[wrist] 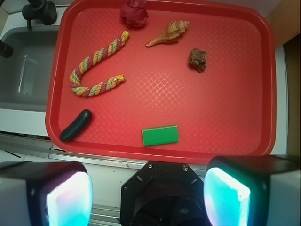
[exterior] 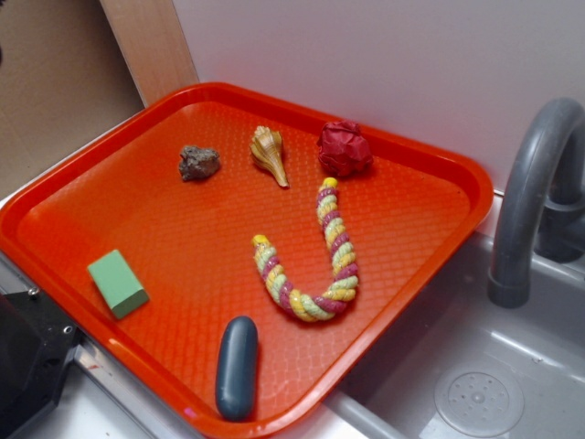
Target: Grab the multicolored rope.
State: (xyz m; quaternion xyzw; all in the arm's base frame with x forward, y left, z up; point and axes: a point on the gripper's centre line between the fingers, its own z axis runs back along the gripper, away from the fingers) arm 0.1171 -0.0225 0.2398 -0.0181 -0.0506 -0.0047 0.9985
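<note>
Red-orange plastic makes up the single tray (exterior: 82, 197), which carries six loose things, one of each kind. One multicolored rope (exterior: 322, 265) of twisted yellow, pink-red and pale strands lies bent into a U on the tray's sink-side half. Its longer arm reaches up until its yellow tip is just beside, perhaps touching, one crumpled red paper ball (exterior: 344, 148) near the back rim; its shorter arm ends in a yellow tip toward the tray's middle. One tan spiral seashell (exterior: 270, 153) lies just left of the paper ball in the exterior view, apart from it, and one grey-brown rock (exterior: 197, 162) sits further left again. One green rectangular block (exterior: 117, 283) lies alone near the front-left rim, well apart from the rope. One dark blue-grey capsule-shaped bar (exterior: 237, 367) rests close to the front rim, below the rope's bend and not touching it.

Beside the tray stands one grey sink (exterior: 475, 384) with one curved grey faucet (exterior: 530, 197).

From the wrist view, the gripper (wrist: 148, 193) hangs outside the tray's near rim, over the counter edge, with its two glowing cyan finger pads (wrist: 70, 200) spread wide apart and nothing between them. The rope lies at the far left of that view, well apart from the gripper.
</note>
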